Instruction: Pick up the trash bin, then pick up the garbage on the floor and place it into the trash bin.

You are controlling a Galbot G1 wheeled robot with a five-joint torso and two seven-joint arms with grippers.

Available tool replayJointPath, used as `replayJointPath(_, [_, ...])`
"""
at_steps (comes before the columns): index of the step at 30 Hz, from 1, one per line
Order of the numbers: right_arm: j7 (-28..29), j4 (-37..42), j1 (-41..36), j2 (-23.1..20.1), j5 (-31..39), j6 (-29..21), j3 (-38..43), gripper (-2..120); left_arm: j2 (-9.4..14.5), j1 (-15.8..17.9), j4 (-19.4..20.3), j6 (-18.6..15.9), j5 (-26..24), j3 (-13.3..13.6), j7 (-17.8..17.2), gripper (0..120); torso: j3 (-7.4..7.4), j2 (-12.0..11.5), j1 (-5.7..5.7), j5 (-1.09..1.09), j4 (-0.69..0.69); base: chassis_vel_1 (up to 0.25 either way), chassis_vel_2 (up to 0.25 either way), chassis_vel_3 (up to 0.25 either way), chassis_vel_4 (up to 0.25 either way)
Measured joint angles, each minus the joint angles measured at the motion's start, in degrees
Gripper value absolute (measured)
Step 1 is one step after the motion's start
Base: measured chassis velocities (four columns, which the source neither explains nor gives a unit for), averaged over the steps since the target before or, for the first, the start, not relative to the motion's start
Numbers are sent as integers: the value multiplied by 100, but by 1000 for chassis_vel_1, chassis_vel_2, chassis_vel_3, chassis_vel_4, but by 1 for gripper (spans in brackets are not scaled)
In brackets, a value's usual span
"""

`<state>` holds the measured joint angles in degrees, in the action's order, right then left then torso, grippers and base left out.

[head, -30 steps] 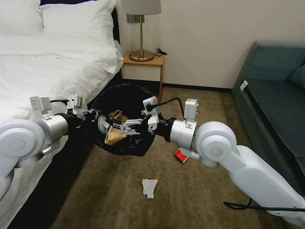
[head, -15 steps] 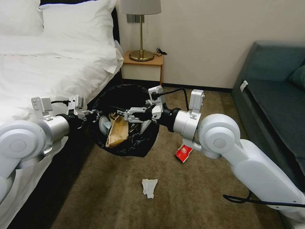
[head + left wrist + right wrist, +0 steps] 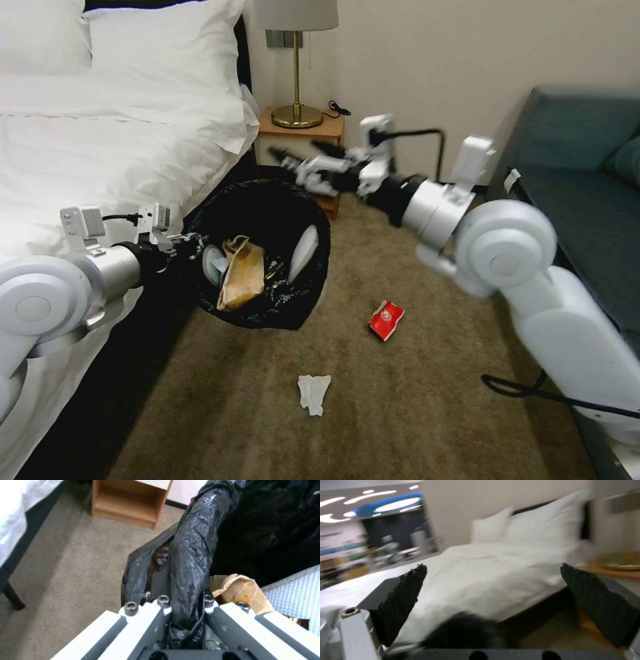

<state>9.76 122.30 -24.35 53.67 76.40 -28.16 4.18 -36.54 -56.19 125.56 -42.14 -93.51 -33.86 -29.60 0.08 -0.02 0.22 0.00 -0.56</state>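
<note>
Beside the bed (image 3: 100,147), at about nine o'clock in the head view, the left gripper (image 3: 190,244) is clenched on the bag-covered rim of the trash bin (image 3: 267,207), holding it tilted with its mouth toward the camera; the left wrist view shows the fingers pinching a fold of the crinkly black liner (image 3: 190,562). Inside the bin lie a brown paper bag (image 3: 241,280), two white slippers, one (image 3: 303,253) against the wall at three o'clock and one (image 3: 212,261) at nine o'clock, and some small dark litter that cannot be made out. The right gripper (image 3: 283,160) is in the air at about twelve o'clock from the bin's rim, in front of the wooden nightstand (image 3: 313,130), blurred; the right wrist view shows its two dark pads (image 3: 405,600) spread wide apart with nothing between them. On the floor (image 3: 413,413), a red packet (image 3: 386,319) lies at roughly four o'clock from the bin, apart from it, and a crumpled white tissue (image 3: 313,393) lies at about six o'clock, nearer the camera. A brass lamp (image 3: 297,80) stands on the nightstand, and a dark blue sofa (image 3: 587,200) runs along the three o'clock side of the view. A black cable (image 3: 533,393) trails beneath the right arm.
</note>
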Motion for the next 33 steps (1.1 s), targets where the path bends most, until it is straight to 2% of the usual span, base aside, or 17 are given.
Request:
replayJointPath(7, [234,-299,-339,-279,-405,256,517,100,50,-7,-58,1,1,-120,-6,1,0,0,0,0,0,0,0,0,0])
replayJointPath(13, [420,-1025,-777,-386,-834,370,928,100,108,-3,-8,0,-44,-188,-13,1,0,0,0,1,-1,0,0,0,0])
replayJointPath(15, [402,-1417,-991,-384,-1190,410,951,100,120,-1,25,1,-94,-216,-35,1,0,0,0,1,0,0,0,0,0])
replayJointPath(22, [-73,-2178,-1694,-230,-2007,475,873,100,164,31,96,1,-189,-251,-79,1,0,0,0,0,0,0,0,0,0])
replayJointPath(25, [-466,-2770,-2398,-59,-2669,574,705,100,207,68,144,1,-236,-275,-85,1,0,0,0,0,-1,0,0,0,0])
replayJointPath(33, [-825,-3078,-2915,155,-3511,725,385,100,232,148,157,1,-272,-270,-86,1,0,0,0,-1,0,0,0,0,0])
